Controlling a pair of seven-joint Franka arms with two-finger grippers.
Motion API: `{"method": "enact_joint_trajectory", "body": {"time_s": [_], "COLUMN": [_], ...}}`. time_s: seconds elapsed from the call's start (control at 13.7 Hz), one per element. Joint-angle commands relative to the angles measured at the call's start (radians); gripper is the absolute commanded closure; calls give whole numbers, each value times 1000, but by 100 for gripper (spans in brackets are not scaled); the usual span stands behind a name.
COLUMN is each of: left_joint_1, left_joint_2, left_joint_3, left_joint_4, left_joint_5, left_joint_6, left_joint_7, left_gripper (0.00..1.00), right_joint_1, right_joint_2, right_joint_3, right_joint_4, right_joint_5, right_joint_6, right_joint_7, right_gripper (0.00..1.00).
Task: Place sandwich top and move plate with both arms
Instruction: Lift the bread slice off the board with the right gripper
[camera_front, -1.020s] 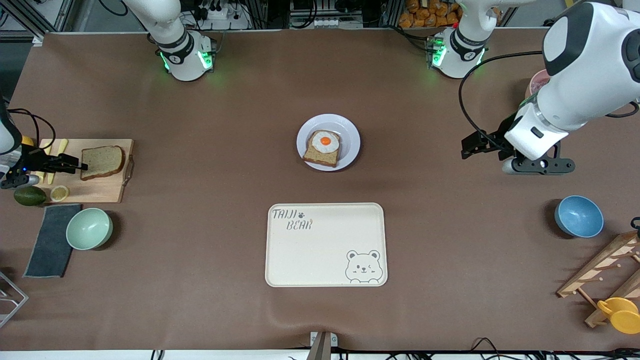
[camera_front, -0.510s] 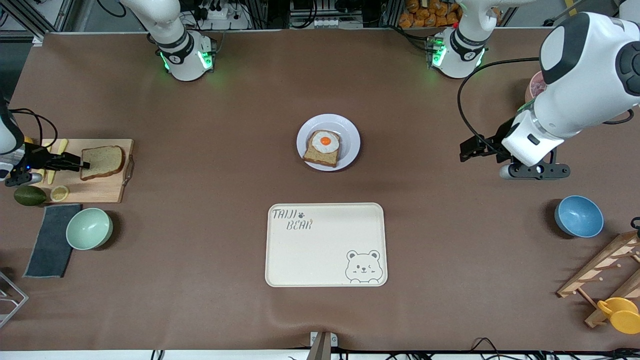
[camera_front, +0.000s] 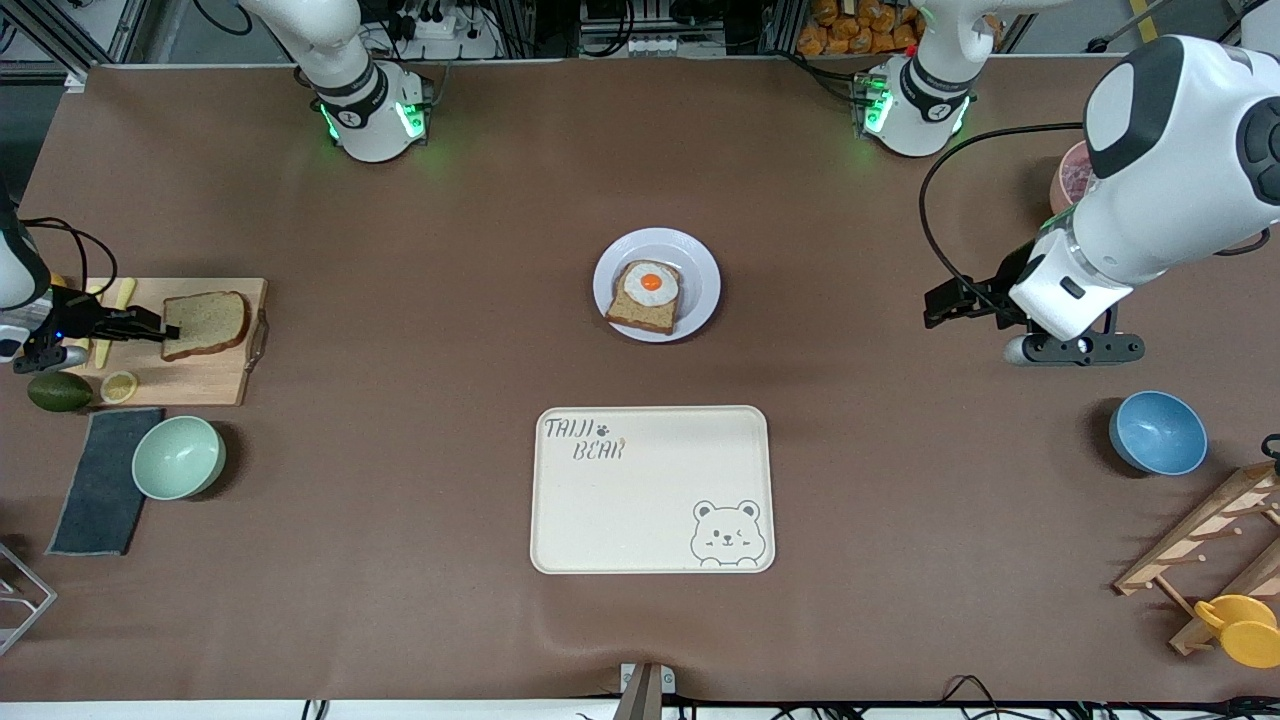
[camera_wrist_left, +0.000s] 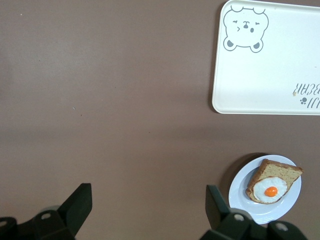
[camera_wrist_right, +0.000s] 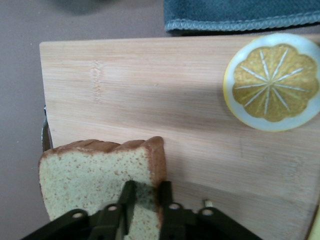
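The sandwich top, a brown bread slice, lies on a wooden cutting board at the right arm's end of the table. My right gripper is closing on its crust edge; in the right wrist view the fingers close on the slice. The lavender-white plate sits mid-table with an egg-topped bread slice on it. My left gripper hangs open and empty over bare table toward the left arm's end. Its wrist view shows its fingers wide apart, with the plate farther off.
The cream bear-print tray lies nearer the camera than the plate. A lemon slice, avocado, green bowl and grey cloth surround the board. A blue bowl, wooden rack and yellow cup stand at the left arm's end.
My right gripper and the slice have barely moved on the board. My left arm has swayed a little and stays over the same area.
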Motion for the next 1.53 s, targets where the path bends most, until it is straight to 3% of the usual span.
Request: {"method": "enact_joint_trajectory", "body": {"time_s": [0.0,0.29,0.51,0.8,1.02,1.17,1.46], "left_joint_1": [7,7,7,7,7,7,-2], "left_joint_2": [-2,-2,-2,-2,-1,3,36], "left_joint_3": [-4,-4,-2,-1,1,-1,-4], "left_joint_4": [1,4,5,5,7,24,24], "left_joint_5": [-13,-13,-13,-9,-5,-13,-16], "left_joint_6": [-5,-5,-5,-4,1,7,7], "left_joint_7": [4,3,4,3,3,3,-5], "left_gripper": [0,0,0,0,0,0,0], "right_joint_1": [-30,-15,7,34,92,135,237], "right_joint_2": [3,-6,-8,-35,-99,-151,-247], "right_joint_3": [19,19,19,24,27,25,25], "right_joint_4": [-2,15,137,162,160,150,55], "right_joint_5": [52,62,59,65,77,138,238], "right_joint_6": [3,-25,-246,-334,-429,-486,-454], "right_joint_7": [-55,-40,61,100,224,238,315], "right_gripper": [100,100,100,100,100,100,100]}}
